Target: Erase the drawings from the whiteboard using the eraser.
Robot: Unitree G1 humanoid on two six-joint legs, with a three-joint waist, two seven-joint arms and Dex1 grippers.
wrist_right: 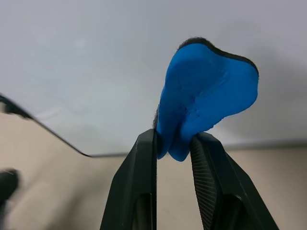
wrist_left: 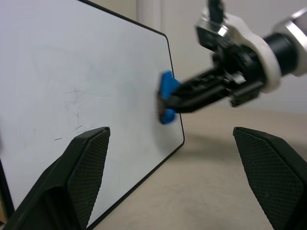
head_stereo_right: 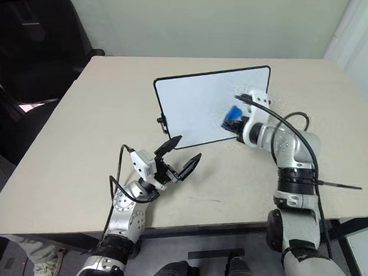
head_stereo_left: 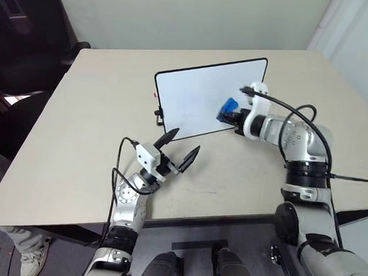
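The whiteboard [head_stereo_left: 193, 94] stands tilted on the beige table [head_stereo_left: 76, 143], its white face towards me. My right gripper [head_stereo_left: 228, 116] is shut on the blue eraser [head_stereo_left: 228, 107], which looks deformed between its fingers [wrist_right: 144, 158]. It holds the eraser [wrist_left: 166, 91] against the board's face near the lower right edge. Faint thin traces of the drawings [wrist_left: 76, 103] show on the board in the left wrist view. My left gripper [head_stereo_left: 182, 144] is open in front of the board's lower edge, apart from it, with nothing between its fingers.
Black clips [head_stereo_left: 158, 116] stick out from the board's left side. A black chair [head_stereo_left: 27, 32] stands beyond the table's left edge. A person's shoe [head_stereo_left: 33, 260] is on the floor at the near left corner. Bare table lies left and in front of the board.
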